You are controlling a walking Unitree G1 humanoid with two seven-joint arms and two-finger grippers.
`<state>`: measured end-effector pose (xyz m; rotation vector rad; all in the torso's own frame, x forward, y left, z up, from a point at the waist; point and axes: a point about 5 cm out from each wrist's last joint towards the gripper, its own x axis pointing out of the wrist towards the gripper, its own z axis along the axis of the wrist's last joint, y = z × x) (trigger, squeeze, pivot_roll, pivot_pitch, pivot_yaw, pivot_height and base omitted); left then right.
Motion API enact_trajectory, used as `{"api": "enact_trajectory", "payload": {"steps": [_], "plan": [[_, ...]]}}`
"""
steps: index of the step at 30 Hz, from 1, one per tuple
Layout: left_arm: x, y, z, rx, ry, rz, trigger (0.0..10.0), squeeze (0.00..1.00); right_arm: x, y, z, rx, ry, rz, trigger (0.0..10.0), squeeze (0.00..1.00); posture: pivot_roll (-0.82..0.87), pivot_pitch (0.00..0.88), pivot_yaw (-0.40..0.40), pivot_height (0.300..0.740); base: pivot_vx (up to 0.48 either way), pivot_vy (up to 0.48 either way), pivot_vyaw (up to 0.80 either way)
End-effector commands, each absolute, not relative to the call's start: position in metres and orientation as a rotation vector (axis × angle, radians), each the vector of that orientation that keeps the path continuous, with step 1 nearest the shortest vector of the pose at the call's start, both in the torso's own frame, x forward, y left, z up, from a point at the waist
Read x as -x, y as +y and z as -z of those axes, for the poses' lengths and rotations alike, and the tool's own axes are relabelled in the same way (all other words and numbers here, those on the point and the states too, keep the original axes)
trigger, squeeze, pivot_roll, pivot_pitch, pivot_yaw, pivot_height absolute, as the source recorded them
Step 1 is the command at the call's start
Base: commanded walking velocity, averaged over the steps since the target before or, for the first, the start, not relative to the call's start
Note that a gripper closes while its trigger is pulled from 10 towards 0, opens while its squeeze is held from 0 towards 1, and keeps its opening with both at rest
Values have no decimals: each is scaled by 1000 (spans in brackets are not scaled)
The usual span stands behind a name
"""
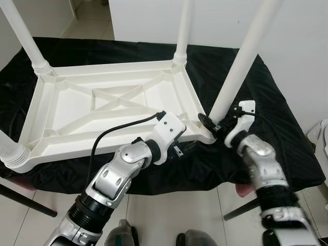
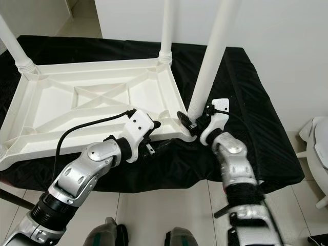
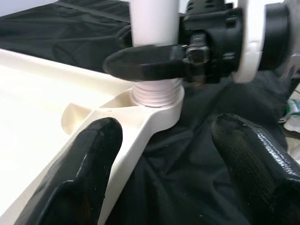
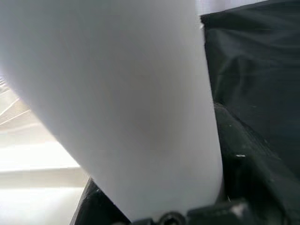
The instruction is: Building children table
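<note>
A: Looking down from the head: white plastic table [image 1: 102, 110] lying upside down on a black cloth [image 1: 271, 113], ribbed underside up, legs pointing toward the camera.
B: Legs noted?
A: Far left leg [image 1: 25, 38], far right leg [image 1: 182, 31], near right leg [image 1: 241, 61], and a stub at the near left corner [image 1: 10, 151]. All seated at corners.
B: Right gripper?
A: Right gripper [image 1: 215, 124] clamped on the near right leg just above its socket, fingers wrapped round the base. Silver forearm rising from the lower right.
B: Left gripper?
A: Left gripper [image 1: 177, 148] resting at the table's near edge, just beside that same corner. Black cable looping over the rim from the wrist.
B: Left wrist camera?
A: Two black fingers [image 3: 89, 178] spread apart, one on each side of the table's rim, holding nothing. Beyond them, threaded collar of the near right leg [image 3: 154, 28] sitting in the corner socket [image 3: 157, 103]. Right gripper's black finger [image 3: 145, 63] pressed across the leg above the collar.
B: Right wrist camera?
A: White leg [image 4: 117, 108] very close, blurred, set between black fingers [image 4: 248, 164]. Black cloth [image 4: 258, 61] behind. Pale tiled floor [image 2: 169, 215] below the cloth in the head view.
</note>
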<state>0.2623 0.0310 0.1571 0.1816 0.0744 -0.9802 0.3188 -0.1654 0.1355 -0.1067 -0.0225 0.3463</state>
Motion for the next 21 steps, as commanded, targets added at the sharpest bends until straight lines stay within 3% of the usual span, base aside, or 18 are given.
{"api": "enact_trajectory", "payload": {"steps": [1, 6, 7, 11, 21], "plan": [[-258, 29, -157, -175, 87, 1040, 10000, 0, -314, -168, -126, 63, 27, -145, 10000, 0, -164, 38, 20, 740, 0, 0, 0], [-258, 28, -156, -174, 87, 1041, 10000, 0, -311, -162, -125, 31, 26, -29, 10000, 0, -169, 37, 18, 740, 0, 0, 0], [-258, 26, -156, -172, 86, 1042, 10000, 0, -304, -153, -122, -1, 35, 95, 10000, 0, -170, 36, 13, 740, 0, 0, 0], [-258, 25, -157, -165, 81, 1042, 10000, 0, -300, -133, -123, -26, 34, 90, 10000, 0, -173, 35, 13, 740, 0, 0, 0], [-258, 24, -156, -171, 82, 1050, 10000, 0, -297, -144, -127, -9, 59, 159, 10000, 0, -176, 28, 6, 740, 0, 0, 0]]}}
